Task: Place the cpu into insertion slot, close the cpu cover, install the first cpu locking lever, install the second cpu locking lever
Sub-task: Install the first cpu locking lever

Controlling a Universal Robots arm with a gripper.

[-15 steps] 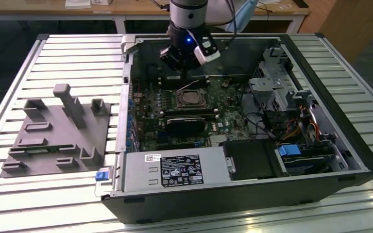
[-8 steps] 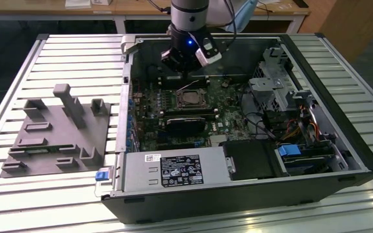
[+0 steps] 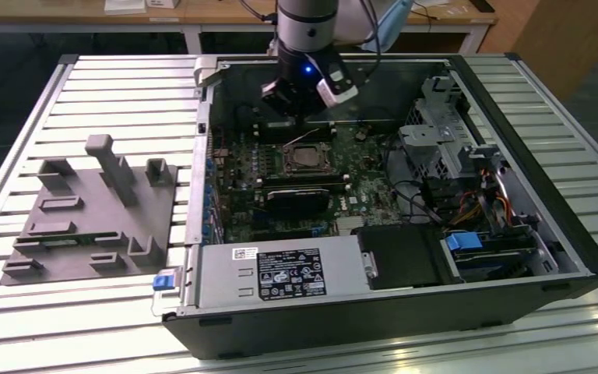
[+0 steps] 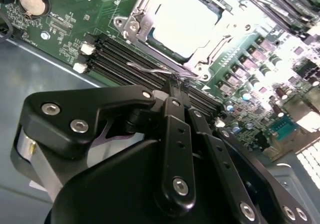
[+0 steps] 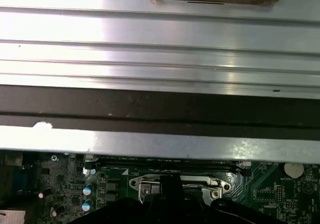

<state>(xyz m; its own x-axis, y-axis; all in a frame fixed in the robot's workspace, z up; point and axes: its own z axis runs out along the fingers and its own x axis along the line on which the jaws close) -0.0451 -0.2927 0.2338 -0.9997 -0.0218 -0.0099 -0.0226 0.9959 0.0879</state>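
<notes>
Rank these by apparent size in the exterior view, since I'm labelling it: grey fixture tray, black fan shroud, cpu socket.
1. Grey fixture tray, largest.
2. Black fan shroud.
3. Cpu socket, smallest.
The socket sits farther from the camera, but the gap looks too wide to change the order.

No legible text; white sticker (image 3: pixel 290 273) on power supply, print too small.
</notes>
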